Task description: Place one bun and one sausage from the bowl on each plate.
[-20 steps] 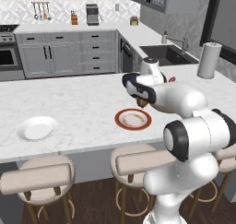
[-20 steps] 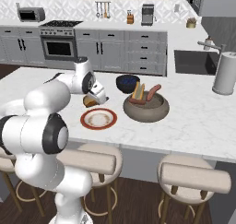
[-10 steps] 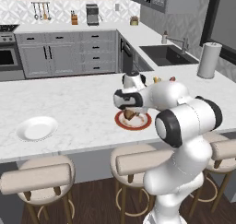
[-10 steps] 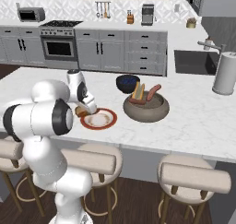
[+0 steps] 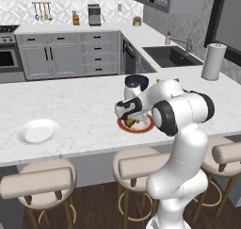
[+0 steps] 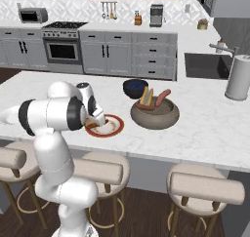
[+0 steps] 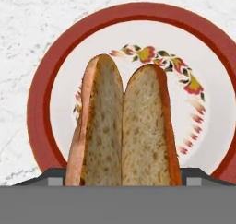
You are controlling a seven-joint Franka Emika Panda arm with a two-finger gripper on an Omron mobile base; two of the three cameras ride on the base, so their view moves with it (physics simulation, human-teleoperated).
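Gripper [image 5: 128,121] clamped on split bun [image 7: 123,126], held low over red-rimmed plate [image 7: 39,103] so the release lands it inside the floral centre. White plate [image 5: 37,131] bare, well apart to the left; sausages [image 6: 162,97] in bowl [image 6: 154,115] for later picks.

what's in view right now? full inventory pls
bun: 1, tan, split, held over the red-rimmed plate
red-rimmed plate: 1, cream centre, floral ring, counter front
white plate: 1, counter's left end
bowl: 1, grey-brown, holds sausages and a bun, beside the red-rimmed plate
dark bowl: 1, navy, behind it
paper towel roll: 1, white, near the sink
stools: beige, under the counter
gripper: jaws shut on bun
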